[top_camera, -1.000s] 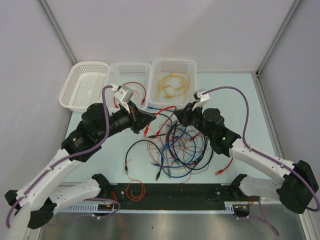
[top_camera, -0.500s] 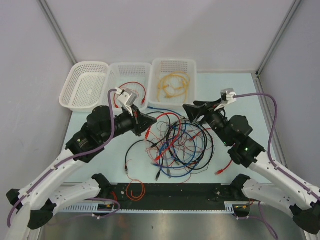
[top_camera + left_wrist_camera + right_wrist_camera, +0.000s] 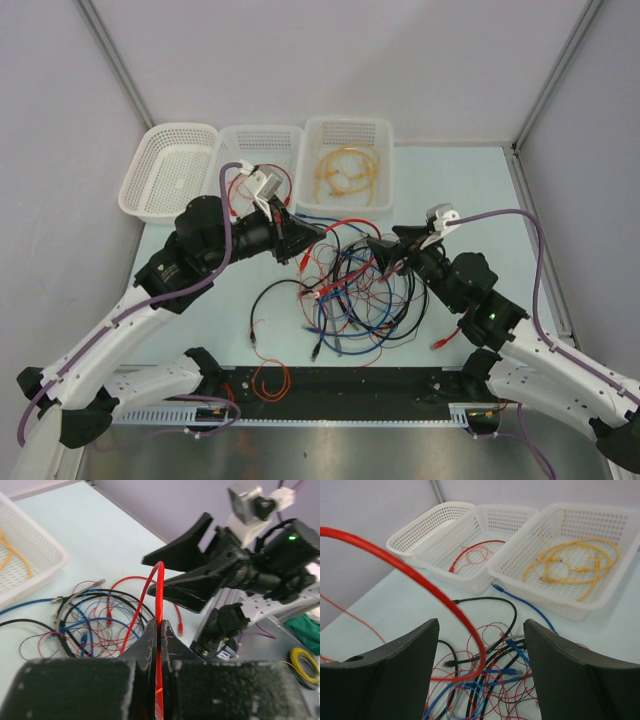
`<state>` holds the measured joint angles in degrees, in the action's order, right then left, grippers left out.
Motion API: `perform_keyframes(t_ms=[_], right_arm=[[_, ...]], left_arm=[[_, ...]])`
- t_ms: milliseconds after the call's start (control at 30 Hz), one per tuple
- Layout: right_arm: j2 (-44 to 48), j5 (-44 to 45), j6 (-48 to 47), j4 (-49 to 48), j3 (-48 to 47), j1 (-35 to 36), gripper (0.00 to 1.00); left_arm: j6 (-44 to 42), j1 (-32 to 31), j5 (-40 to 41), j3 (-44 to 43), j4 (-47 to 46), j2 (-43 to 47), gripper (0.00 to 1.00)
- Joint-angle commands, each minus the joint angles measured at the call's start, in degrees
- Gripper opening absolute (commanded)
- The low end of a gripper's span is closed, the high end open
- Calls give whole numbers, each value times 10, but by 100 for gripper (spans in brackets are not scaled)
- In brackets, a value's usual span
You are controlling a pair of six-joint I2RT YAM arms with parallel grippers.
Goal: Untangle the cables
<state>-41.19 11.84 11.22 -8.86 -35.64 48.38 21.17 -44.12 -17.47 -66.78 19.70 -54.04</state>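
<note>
Left gripper [image 3: 159,626] pinches a thick red cable [image 3: 158,587], holding its loop above the tangled thin red, blue and black cables [image 3: 362,288] mid pale surface [image 3: 450,190], likely to separate it; right gripper [image 3: 479,630], spread, faces the loop.

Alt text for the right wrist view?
The open right gripper frames a thick red cable arcing from upper left down between its fingers, above a tangle of red, blue and black cables on the pale table. Behind stand three white baskets; one holds a thin red wire, another yellow cables.
</note>
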Motion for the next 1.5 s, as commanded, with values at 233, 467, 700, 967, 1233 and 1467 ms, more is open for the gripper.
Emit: perform_keyframes(t_ms=[233,467,700,967,1233,1467], right_arm=[[-103,37,-51,-271,19,0,44],[-64,71,-6,-191,-5,5,0],[-36,119,16,53,-113,3,0],[-12,161,4,157,-160,3,0],[0,150,20,191,-176,3,0],[-6,149,29,223,-204,3,0]], left_arm=[[30,-1,-107,-47,-37,-7,0],[22,-1,-28,-22,-1,-1,9],[42,1,145,10,29,-15,100],[39,1,235,41,22,-5,99],[42,2,163,174,-146,50,99],[66,2,164,291,-265,111,100]])
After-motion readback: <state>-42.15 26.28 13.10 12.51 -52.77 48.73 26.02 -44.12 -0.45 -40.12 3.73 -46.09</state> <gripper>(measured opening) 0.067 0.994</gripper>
